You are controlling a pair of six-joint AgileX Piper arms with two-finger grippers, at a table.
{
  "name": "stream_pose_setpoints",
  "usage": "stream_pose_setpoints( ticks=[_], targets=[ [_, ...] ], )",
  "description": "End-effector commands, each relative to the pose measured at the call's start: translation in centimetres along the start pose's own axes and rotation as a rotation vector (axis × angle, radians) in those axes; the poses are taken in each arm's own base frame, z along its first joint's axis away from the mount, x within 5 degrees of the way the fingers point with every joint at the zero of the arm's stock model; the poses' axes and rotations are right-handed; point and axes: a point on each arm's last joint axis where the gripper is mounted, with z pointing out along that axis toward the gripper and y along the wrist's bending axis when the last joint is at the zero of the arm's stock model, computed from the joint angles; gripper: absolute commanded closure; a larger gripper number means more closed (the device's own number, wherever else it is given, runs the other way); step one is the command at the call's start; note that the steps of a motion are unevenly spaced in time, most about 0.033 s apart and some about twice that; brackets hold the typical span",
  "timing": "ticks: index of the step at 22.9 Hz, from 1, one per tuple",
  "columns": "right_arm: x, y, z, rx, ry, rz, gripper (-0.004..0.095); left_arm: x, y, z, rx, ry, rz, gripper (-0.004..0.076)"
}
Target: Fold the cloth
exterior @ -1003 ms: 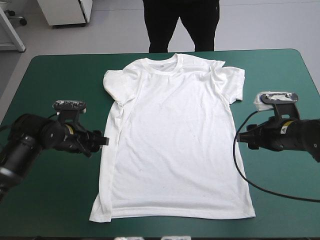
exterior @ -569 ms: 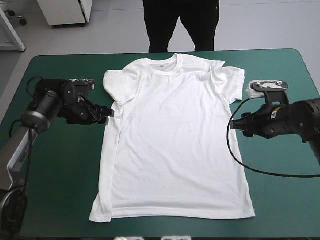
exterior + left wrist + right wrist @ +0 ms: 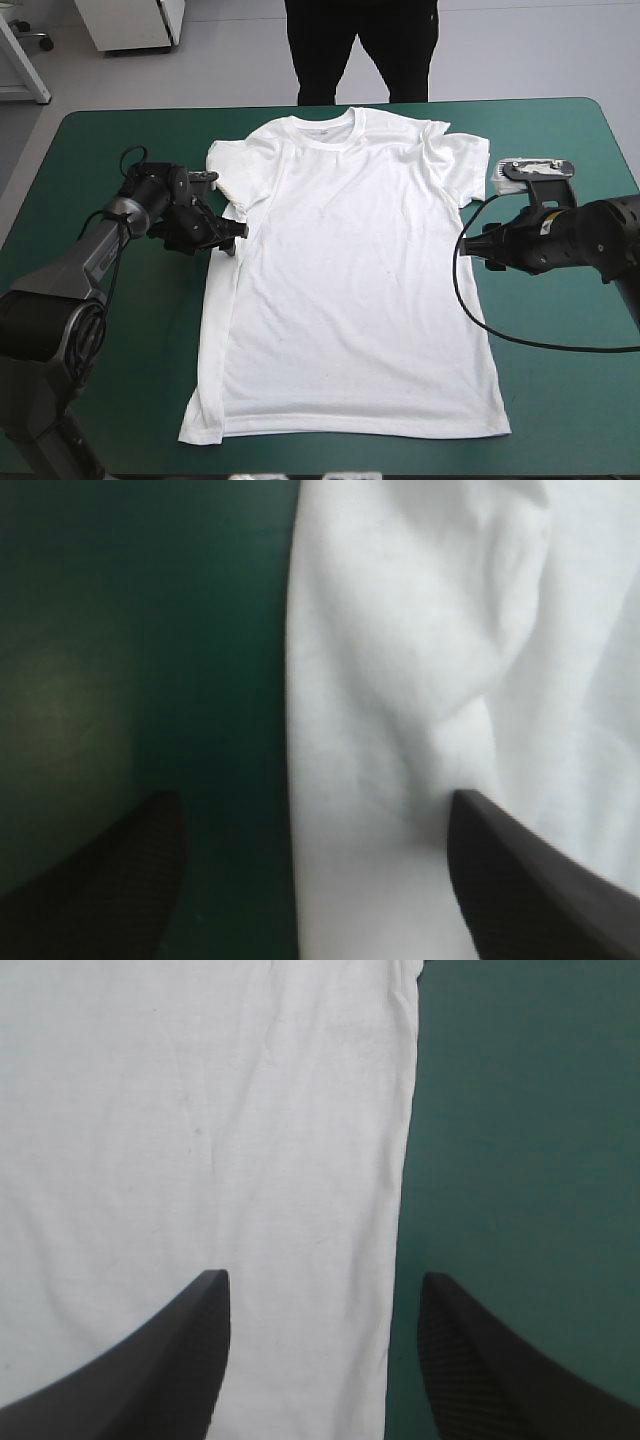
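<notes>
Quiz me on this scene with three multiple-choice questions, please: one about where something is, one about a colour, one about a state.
1. Toward which table edge does the white short-sleeved T-shirt point its collar?
A) far
B) near
C) left

2. What colour is the table cover?
A) red
B) teal-green
C) yellow

3. How do the left arm's broad black fingers stand?
A) shut on the T-shirt
B) lifting it off the table
C) open, apart

Answers:
1 A: the collar lies by the far edge.
2 B: teal-green shows all round the T-shirt.
3 C: the left wrist view shows them apart, with the T-shirt's side edge between them.
</notes>
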Motion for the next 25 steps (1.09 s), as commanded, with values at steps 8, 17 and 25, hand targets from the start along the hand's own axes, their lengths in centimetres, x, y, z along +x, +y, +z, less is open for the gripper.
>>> stream_pose_setpoints(
  ticks=[8, 17, 25],
  targets=[
    [-1.4, 0.0, -0.3, 0.000, -0.080, -0.014, 0.0382, -0.9, -0.8, -0.5, 0.080, -0.051, -0.024, 0.0730],
    [-6.3, 0.1, 4.9, 0.028, -0.010, -0.039, 0.0381, -0.7, -0.8, -0.5, 0.081, -0.028, 0.005, 0.0733],
    [-10.1, -0.5, 12.1, 0.085, 0.118, -0.030, 0.0382, -0.6, -0.9, -0.5, 0.084, -0.021, 0.039, 0.0733]
  ],
)
